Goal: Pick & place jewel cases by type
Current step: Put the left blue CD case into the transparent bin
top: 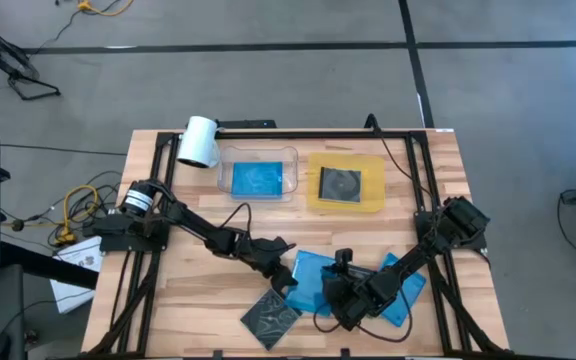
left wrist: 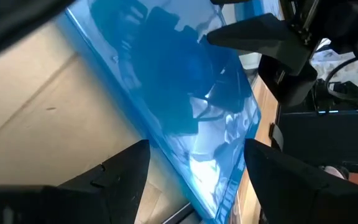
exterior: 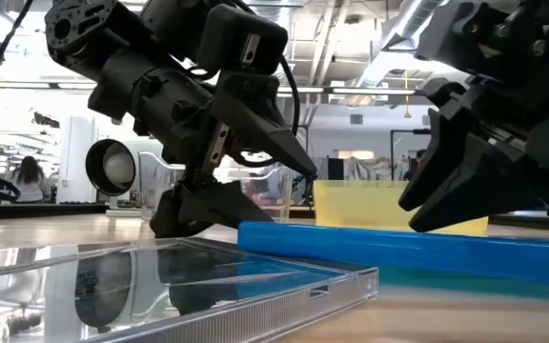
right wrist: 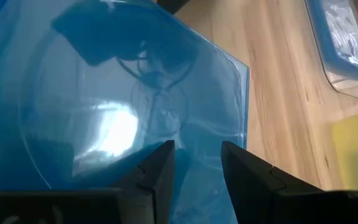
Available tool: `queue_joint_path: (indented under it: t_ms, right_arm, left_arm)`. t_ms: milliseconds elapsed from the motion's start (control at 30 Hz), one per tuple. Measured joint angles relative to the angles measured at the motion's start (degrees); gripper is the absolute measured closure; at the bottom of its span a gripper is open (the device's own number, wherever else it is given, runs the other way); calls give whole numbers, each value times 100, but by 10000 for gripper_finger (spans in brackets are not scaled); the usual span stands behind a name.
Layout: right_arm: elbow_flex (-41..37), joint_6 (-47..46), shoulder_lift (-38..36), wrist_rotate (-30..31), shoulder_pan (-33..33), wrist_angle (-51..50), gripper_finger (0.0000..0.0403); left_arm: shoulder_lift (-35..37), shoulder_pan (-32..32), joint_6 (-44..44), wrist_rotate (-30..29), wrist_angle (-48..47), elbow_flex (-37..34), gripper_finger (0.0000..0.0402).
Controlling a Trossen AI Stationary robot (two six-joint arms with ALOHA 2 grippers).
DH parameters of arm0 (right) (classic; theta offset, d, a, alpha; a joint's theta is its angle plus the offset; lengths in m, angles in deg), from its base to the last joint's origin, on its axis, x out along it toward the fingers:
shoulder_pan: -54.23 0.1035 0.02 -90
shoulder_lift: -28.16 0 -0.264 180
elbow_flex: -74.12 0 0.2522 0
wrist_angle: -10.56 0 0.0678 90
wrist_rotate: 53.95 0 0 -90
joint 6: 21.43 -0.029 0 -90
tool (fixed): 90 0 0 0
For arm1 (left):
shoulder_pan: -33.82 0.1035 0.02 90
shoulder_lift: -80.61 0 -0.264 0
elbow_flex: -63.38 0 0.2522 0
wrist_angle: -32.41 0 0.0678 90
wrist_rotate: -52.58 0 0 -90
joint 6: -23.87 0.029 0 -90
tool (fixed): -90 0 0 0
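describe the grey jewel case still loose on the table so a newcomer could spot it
Start at the table's front edge. The grey-clear jewel case lies there, turned diamond-wise, just ahead of the left gripper. Unlike the blue cases beside it, it is colourless and dark.

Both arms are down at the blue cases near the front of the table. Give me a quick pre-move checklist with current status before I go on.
1. Left gripper open at the blue jewel case: ok, fingers spread on either side of its edge in the left wrist view.
2. Right gripper actually clamped on a blue case: cannot tell; fingers sit narrowly apart over it.
3. Clear tray ready for another blue case: ok, one blue case lies inside.
4. Yellow tray sorted correctly: ok, it holds a grey-clear case with a dark disc.
5. Grey-clear case at the front edge out of the way: ok, untouched by either gripper.
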Motion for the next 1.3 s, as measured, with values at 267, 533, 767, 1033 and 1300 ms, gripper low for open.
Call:
queue_joint_path:
  t_ms: [267,533,767,1033,1300]
  right_arm:
    - [0,-2,-2,174,-22,-9,280]
    - [0,-243,-395,638,339,-475,280]
    - [0,-998,-831,10,590,-1116,284]
    - [-2,-1015,-380,-857,328,-972,291]
    - [2,-1020,-361,-1046,280,-1067,292]
  left_arm:
    - [7,14,-198,-15,-144,13,145]
    - [7,14,-112,-3,-298,17,145]
    - [4,14,-47,-8,-316,15,146]
    - [0,14,-82,-48,-284,9,146]
    - [0,14,-86,-46,-285,7,146]
